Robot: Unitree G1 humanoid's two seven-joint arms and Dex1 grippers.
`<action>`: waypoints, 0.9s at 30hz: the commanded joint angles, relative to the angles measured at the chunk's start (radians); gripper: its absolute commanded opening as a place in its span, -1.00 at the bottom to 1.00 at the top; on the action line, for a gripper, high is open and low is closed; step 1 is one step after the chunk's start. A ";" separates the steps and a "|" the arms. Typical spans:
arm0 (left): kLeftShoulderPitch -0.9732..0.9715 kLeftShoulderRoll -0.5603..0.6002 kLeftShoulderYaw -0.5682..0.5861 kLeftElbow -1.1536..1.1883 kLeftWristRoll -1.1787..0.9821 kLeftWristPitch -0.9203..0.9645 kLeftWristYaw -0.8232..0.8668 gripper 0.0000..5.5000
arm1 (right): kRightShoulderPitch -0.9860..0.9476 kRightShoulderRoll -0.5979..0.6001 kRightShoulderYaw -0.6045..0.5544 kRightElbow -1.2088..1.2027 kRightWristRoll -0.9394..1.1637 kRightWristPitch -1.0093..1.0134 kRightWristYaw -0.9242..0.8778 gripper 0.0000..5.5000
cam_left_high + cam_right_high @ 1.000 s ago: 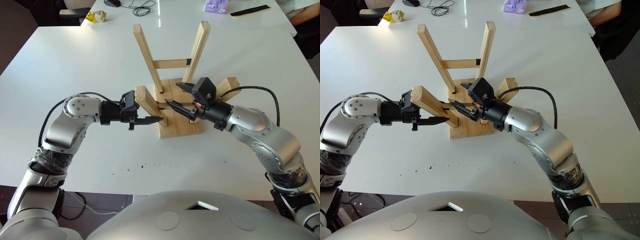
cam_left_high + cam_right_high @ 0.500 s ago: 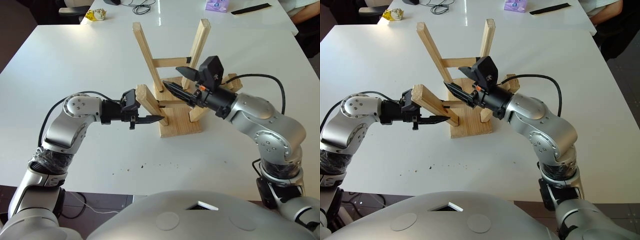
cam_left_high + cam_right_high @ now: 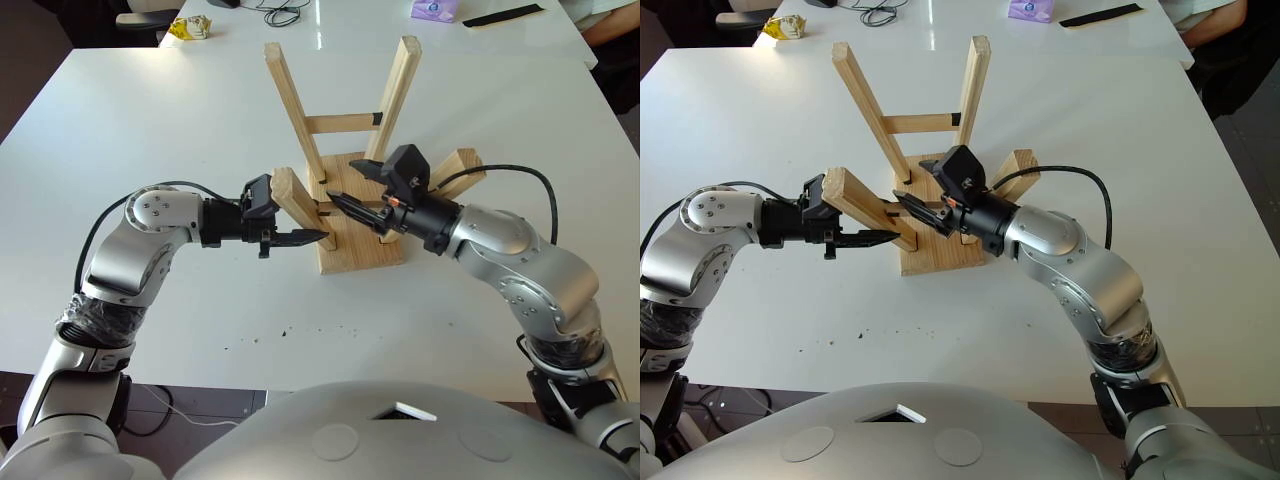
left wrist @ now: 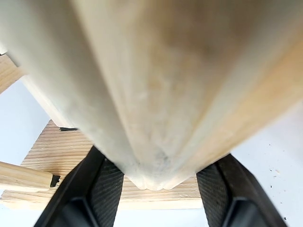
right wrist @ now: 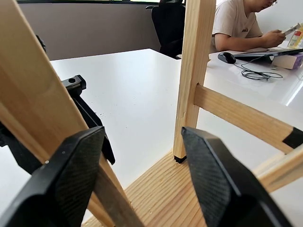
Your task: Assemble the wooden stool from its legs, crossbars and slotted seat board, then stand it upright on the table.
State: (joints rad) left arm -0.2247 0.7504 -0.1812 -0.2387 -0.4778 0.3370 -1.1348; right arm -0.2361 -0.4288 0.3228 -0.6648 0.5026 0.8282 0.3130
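Stool (image 3: pixel 350 170) lay upside down on the white table (image 3: pixel 150 120). Its seat board (image 3: pixel 365 255) was flat on the tabletop. The two far legs (image 3: pixel 290 105) rose from the board, joined by a crossbar (image 3: pixel 345 126).

You had the left gripper (image 3: pixel 312 238) at the board's near left corner, clamped on the near left leg (image 3: pixel 290 195). In the left wrist view, both fingers (image 4: pixel 106 187) pressed the sides of that leg, which slanted up and away from the board.

Your right gripper (image 3: pixel 352 185) hovered over the middle of the board with its jaws apart and nothing held. In the right wrist view, its fingers (image 5: pixel 71 175) stood wide, one just beside the near left leg (contact could not be judged).

The near right leg (image 3: pixel 460 167) leaned outward at the board's right edge, behind the right wrist.
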 commanded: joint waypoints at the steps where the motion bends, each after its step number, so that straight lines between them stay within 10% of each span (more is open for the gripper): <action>1: 0.004 0.012 -0.019 0.018 0.002 0.081 -0.015 -0.23 | 0.102 -0.053 0.097 0.085 -0.061 0.040 0.032 0.09; 11: 0.012 0.012 -0.023 0.011 0.023 0.068 -0.018 -0.23 | 0.066 0.003 0.013 0.055 -0.030 0.030 0.019 0.09; 20: 0.061 0.015 -0.041 -0.012 0.075 0.014 -0.001 -0.23 | -0.280 0.166 -0.431 -0.076 0.599 0.170 -0.204 0.09; 27: 0.074 0.019 -0.028 -0.017 0.072 0.015 0.029 -0.23 | -0.366 -0.178 -0.757 0.086 0.791 0.128 -0.323 0.09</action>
State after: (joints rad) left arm -0.1938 0.7443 -0.1864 -0.2739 -0.4501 0.3041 -1.1088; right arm -0.6420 -0.5046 -0.3595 -0.6341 1.3540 0.9496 -0.0159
